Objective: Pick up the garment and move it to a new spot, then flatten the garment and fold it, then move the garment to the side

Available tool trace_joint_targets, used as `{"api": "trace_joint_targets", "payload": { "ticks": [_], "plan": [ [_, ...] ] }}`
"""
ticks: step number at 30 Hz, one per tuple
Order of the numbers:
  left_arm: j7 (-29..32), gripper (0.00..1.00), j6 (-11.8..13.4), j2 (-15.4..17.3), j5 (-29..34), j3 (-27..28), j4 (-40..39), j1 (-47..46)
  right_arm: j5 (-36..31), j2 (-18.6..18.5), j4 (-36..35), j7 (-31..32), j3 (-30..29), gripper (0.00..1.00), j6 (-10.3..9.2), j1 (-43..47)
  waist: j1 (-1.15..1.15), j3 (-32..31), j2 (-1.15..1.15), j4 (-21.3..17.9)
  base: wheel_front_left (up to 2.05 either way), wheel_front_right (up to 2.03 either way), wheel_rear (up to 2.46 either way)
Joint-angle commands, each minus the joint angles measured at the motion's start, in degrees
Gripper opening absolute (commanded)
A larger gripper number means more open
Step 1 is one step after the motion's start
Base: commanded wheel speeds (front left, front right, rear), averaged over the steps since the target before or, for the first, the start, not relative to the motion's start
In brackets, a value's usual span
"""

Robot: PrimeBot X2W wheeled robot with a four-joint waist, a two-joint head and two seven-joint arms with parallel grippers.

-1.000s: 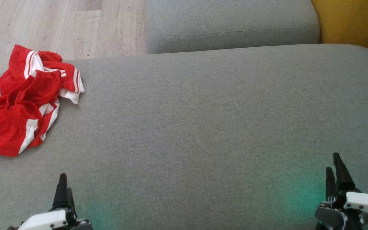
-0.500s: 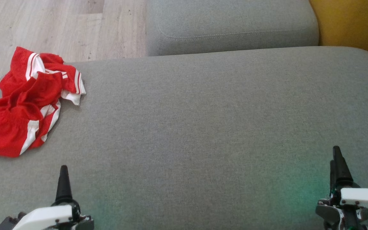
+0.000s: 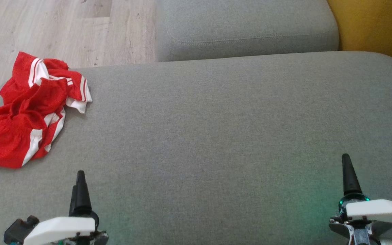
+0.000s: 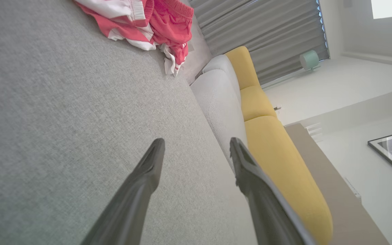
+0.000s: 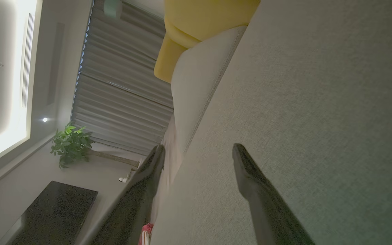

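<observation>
A: Garment (image 3: pixel 29 109)?
B: Red with white stripes, crumpled in a heap at the far left corner of the cushion (image 3: pixel 216 136), right up to its left edge. Not flattened, not folded.
A: And the left claw (image 4: pixel 196 141)?
B: Spread wide, holding nothing. Low over the near edge, toward the left corner, well apart from the garment.
A: And the right claw (image 5: pixel 197 148)?
B: Spread wide too, empty. Over the near edge toward the right corner, farther still from the garment.
A: Touching the cushion?
B: Cannot tell, from either wrist view.
A: Beyond the far edge?
B: A second cushion (image 3: pixel 247 30), grey, butting against that edge. Wooden floor (image 3: pixel 63 30) to its left, beyond the garment. A yellow seat (image 3: pixel 376 27) past the far right corner.
</observation>
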Motion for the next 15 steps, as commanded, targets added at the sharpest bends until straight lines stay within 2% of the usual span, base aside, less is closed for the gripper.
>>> {"api": "trace_joint_targets", "payload": {
  "ticks": [1, 15],
  "plan": [
    [-0.8, 1.0, 0.1, 0.1, 2.1, 0.1, -2.5, -0.8, -2.0, -0.2, -2.6, -0.7, 0.7, 1.0, 0.15, -1.4, 0.0, 0.0, 0.0, 0.0, 0.0, 0.0, 0.0],
    [-3.1, 1.0, 1.1, 0.7, 15.3, -1.5, -2.0, 0.2, -14.2, -0.3, -2.5, -3.0, 3.0, 1.0, 0.2, -0.7, 0.0, -0.3, 0.0, 0.4, 0.0, 0.0, 0.0]
  ]
}}
